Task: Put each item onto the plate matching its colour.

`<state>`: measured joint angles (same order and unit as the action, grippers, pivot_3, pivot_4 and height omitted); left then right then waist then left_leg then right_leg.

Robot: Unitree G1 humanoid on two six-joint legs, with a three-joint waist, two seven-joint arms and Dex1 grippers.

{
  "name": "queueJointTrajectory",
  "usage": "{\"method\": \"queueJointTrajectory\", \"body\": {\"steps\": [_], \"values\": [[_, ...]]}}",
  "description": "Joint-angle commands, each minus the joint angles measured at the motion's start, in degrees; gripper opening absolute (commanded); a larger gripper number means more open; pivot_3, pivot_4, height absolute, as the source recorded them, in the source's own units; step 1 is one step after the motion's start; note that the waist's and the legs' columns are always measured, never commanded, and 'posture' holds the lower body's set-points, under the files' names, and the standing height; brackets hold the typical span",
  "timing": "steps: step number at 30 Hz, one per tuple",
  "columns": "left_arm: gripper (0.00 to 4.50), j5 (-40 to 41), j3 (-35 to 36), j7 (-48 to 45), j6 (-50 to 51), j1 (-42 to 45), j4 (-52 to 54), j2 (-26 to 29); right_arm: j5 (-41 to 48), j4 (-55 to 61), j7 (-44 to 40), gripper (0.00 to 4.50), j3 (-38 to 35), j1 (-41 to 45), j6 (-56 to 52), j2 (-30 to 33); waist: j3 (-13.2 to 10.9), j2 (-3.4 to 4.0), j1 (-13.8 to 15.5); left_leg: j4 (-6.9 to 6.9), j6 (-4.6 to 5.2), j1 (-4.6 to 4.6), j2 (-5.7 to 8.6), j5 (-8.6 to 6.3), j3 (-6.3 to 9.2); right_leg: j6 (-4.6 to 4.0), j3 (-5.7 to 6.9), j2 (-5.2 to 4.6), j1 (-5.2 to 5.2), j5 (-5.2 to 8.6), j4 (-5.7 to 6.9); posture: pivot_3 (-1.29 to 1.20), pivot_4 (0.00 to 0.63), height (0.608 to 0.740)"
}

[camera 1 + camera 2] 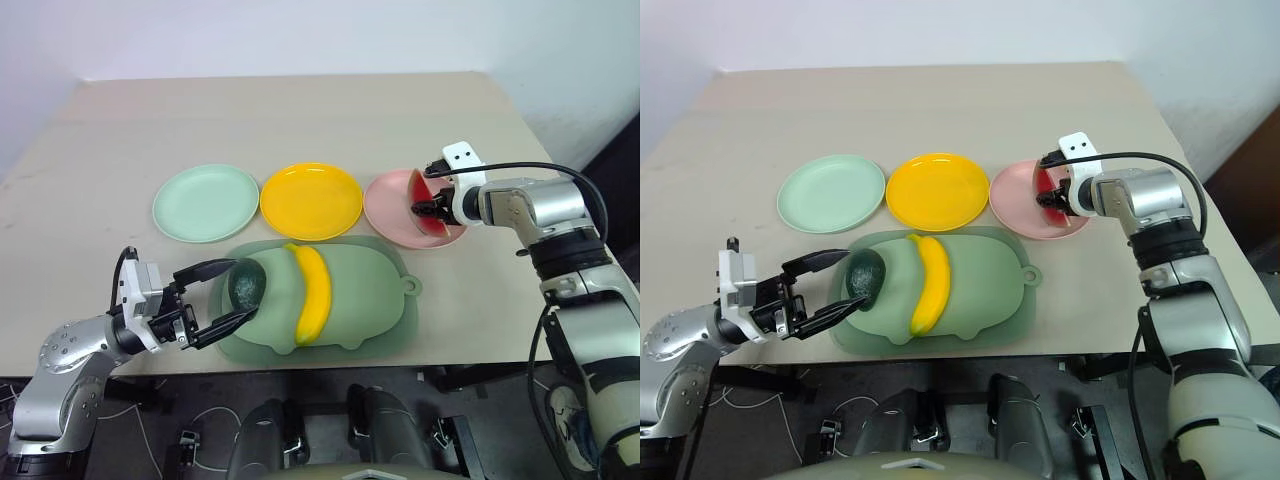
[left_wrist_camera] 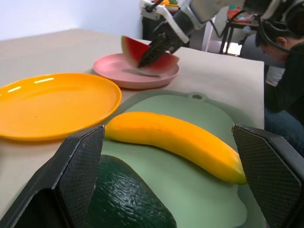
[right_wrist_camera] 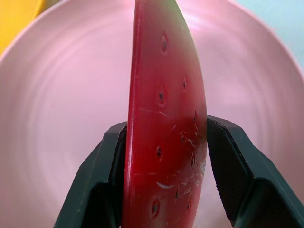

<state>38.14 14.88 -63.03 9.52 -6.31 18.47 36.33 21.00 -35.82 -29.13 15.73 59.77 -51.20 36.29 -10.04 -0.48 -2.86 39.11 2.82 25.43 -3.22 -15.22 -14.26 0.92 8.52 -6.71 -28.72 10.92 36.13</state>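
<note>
My right gripper (image 1: 428, 208) is shut on the red watermelon wedge (image 3: 166, 123), holding it over the pink plate (image 1: 390, 205) at the right of the row. The yellow plate (image 1: 311, 199) and the mint green plate (image 1: 206, 202) lie to its left, both bare. A dark green avocado (image 1: 246, 284) and a yellow banana (image 1: 313, 292) rest on the translucent green pig-shaped tray (image 1: 370, 300) in front of the plates. My left gripper (image 1: 225, 292) is open, its fingers either side of the avocado at the tray's left end.
The table's front edge runs just below the tray, and its right edge lies past the pink plate. In the left wrist view a person in dark clothes (image 2: 285, 61) sits beyond the table.
</note>
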Motion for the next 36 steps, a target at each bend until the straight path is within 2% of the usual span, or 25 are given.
{"method": "queueJointTrajectory", "body": {"steps": [1, 8, 13, 17, 22, 25, 27, 31, 36], "values": [[4.5, -0.06, 0.96, 0.15, -1.44, -0.82, 1.16, -0.26, -4.29, -3.47, -2.83, 2.11, -0.48, 2.78, 3.47, -1.83, 0.0, 0.0, -0.01, 0.0, 0.0, 0.0, 0.0, 0.0, 0.0, 0.0, 0.0, 0.0, 0.0, 0.0, 0.0, 0.0, 0.15, 0.696], [4.5, -0.52, 0.06, 2.21, -1.1, -2.8, 4.65, -1.01, -8.47, -3.49, -4.98, 4.41, -3.06, 3.49, 3.5, -2.67, 0.0, 0.01, 0.23, 0.04, 0.0, 0.05, 0.01, 0.0, 0.01, -0.02, 0.0, -0.07, -0.02, 0.0, 0.0, 0.0, 0.15, 0.696], [4.5, 0.38, 1.19, 1.96, -0.4, -2.42, 4.29, -0.02, -9.35, 5.14, -5.3, 4.46, -5.74, 2.11, -0.47, -0.09, -0.03, 0.05, 0.17, 0.04, 0.0, 0.07, 0.01, 0.0, 0.01, -0.02, -0.01, -0.07, -0.08, 0.0, 0.03, 0.0, 0.15, 0.696], [4.5, 1.45, 2.76, 0.19, -0.55, -1.31, 1.58, 0.99, -6.99, 19.25, -4.78, 4.46, -10.02, -0.27, -9.21, 2.43, -0.02, 0.04, 0.26, 0.04, 0.0, 0.15, 0.0, 0.0, 0.01, -0.02, -0.02, -0.08, -0.18, 0.01, 0.04, 0.0, 0.15, 0.696], [4.5, 1.29, 3.11, -0.84, -1.06, -0.87, 0.27, 0.95, -2.5, 36.03, -4.24, 4.46, -13.61, -3.96, -22.94, 1.6, -0.02, 0.04, 0.14, 0.04, 0.0, 0.13, -0.02, 0.0, 0.03, -0.04, -0.02, -0.07, -0.17, 0.01, 0.04, 0.0, 0.15, 0.696], [4.5, -0.21, 1.17, 0.66, -1.25, -0.93, 1.83, -0.29, -0.59, 44.95, -0.53, 4.46, -15.84, -4.88, -35.55, -3.89, -0.01, 0.05, 0.03, 0.04, 0.0, 0.13, -0.02, 0.0, 0.03, -0.04, -0.02, -0.07, -0.18, 0.01, 0.05, 0.0, 0.15, 0.696], [4.5, -0.88, 0.17, 1.78, -1.05, -0.78, 3.02, -0.96, 0.21, 49.32, 1.07, 4.46, -16.66, -5.65, -39.85, -6.43, -0.01, 0.05, 0.07, 0.03, -0.01, 0.13, -0.03, 0.0, 0.03, -0.04, -0.02, -0.07, -0.18, 0.01, 0.07, 0.0, 0.15, 0.696], [4.5, -1.18, -1.63, 4.96, 0.73, -0.47, 6.62, -1.55, 10.11, 55.23, 5.91, 4.46, -18.4, -11.17, -41.3, -13.64, 0.04, -0.03, 0.32, 0.02, -0.02, 0.17, -0.03, 0.0, 0.03, -0.04, 0.01, -0.07, -0.16, 0.01, 0.02, 0.0, 0.15, 0.696], [4.5, 0.4, 0.46, 3.26, 1.04, 1.27, 3.32, 0.25, 18.76, 52.36, 15.42, 4.46, -18.83, -13.17, -41.3, -18.72, 0.04, -0.01, 0.12, -0.11, -0.17, 0.19, -0.02, 0.08, -0.11, -0.07, -0.01, -0.03, -0.21, -0.02, 0.07, 0.0, 0.15, 0.696]]}}
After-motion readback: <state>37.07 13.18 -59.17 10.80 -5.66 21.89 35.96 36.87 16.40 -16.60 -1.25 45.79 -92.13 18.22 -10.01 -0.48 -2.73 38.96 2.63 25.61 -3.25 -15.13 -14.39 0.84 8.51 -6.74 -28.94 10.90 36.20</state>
